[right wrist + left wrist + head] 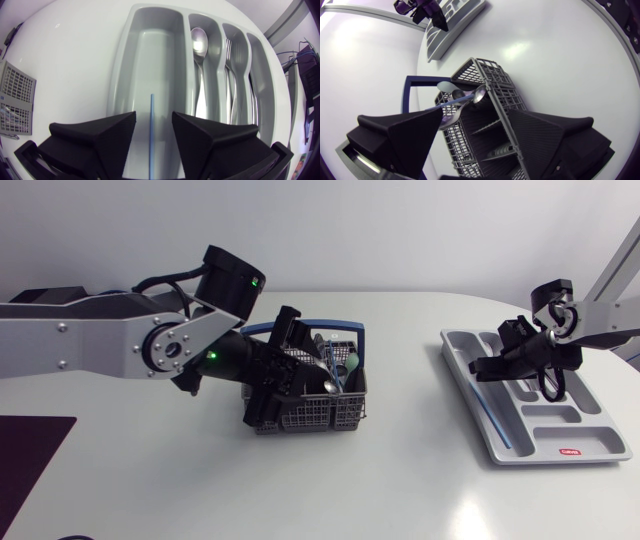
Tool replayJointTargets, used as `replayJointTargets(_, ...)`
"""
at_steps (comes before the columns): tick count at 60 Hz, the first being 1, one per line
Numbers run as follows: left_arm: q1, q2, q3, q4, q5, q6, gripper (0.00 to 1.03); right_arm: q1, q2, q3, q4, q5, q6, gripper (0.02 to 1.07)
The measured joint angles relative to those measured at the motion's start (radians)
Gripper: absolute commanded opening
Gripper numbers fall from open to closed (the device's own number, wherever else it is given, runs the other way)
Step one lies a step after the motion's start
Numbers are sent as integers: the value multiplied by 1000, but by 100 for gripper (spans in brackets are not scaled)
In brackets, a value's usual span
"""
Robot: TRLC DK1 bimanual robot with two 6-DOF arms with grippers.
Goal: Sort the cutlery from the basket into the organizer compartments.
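basket [495, 82] between left end effector [476, 114]

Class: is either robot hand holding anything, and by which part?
Neither. The left hand stands open over the grey mesh cutlery basket; the right hand is open above a thin blue stick in the grey plastic organizer.

The head camera looks down at a slant across the tabletop [400, 480] and takes in only part of it, with the basket [310, 418] near the middle and the organizer [470, 380] at its three o'clock. The left wrist camera hangs close over the basket, facing down past the left tool [476, 120] with the organizer far ahead. The right wrist camera looks closely down past the right tool [154, 125] into the organizer, a basket corner off to one side.
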Motion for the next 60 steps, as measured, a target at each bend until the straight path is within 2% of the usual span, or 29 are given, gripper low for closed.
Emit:
replayJointTargets(3, -6, 8, 1, 11, -15, 14, 77, 3, -21, -23, 6, 0, -2, 81)
replayJointTargets(19, -31, 35, 5, 65, -21, 63, 76, 33, -161, -122, 33, -5, -32, 84)
replayJointTargets(36, -32, 72, 5, 124, -37, 150, 52, 42, -266, -219, 36, -31, -50, 85)
replayJointTargets(43, -31, 74, 2, 128, -40, 182, 49, 62, -306, -239, 35, -31, -53, 85)
replayJointTargets(49, -31, 74, -11, 158, -41, 207, 37, 76, -327, -251, 35, -34, -53, 85)
replayJointTargets(60, -32, 75, -56, 219, -40, 247, 24, 83, -332, -256, 35, -34, -53, 85)
